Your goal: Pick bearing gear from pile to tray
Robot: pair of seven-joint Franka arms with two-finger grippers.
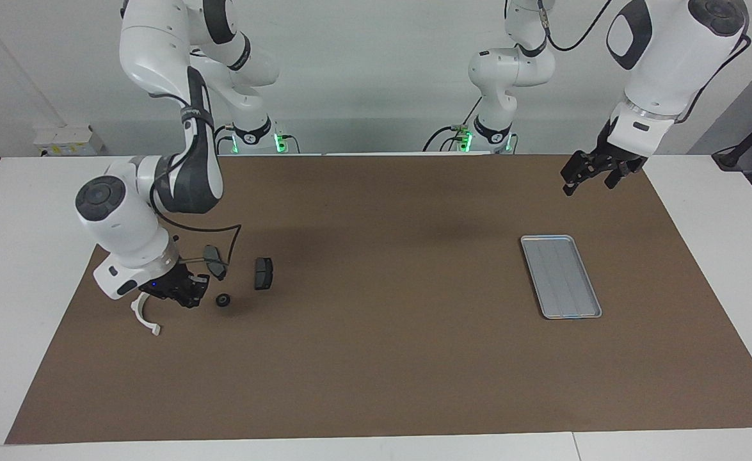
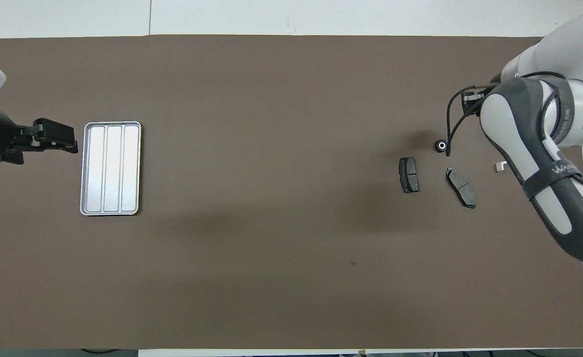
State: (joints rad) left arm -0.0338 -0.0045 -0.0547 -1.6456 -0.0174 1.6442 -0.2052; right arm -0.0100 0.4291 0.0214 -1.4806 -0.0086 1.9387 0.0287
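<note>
My right claw [image 1: 184, 291] is hanging low over the pile, well apart from the tray [image 1: 561, 276], with its fingertips a little apart. I cannot tell whether a gear is pinched between them.

One gear [image 1: 223, 299] is lying loose on the mat [image 1: 376, 384], well apart from the tray and toward the right arm's end of the table. It is a touch farther from the robots than the tray's middle.

I am judging it to be small, hard and dense for its size. It is probably smooth on the rim, so it may roll or squirt out of a sloppy pinch. I am thinking the best hold is across its round sides, fingers coming straight down, gripping low so it cannot tip.

Two plates [image 1: 263, 273] and a bracket [image 1: 144, 317] are sitting at that same end, as far from the tray as the gear is. They are close enough to be nudged if I am spreading wide.

Between the pile and the tray the mat is lying bare, so the carry is looking free. The tray's raised rim is calling for a lift over it before letting go.

My left claw [image 1: 585, 174] is waiting with fingers spread, up in the air near the tray.
</note>
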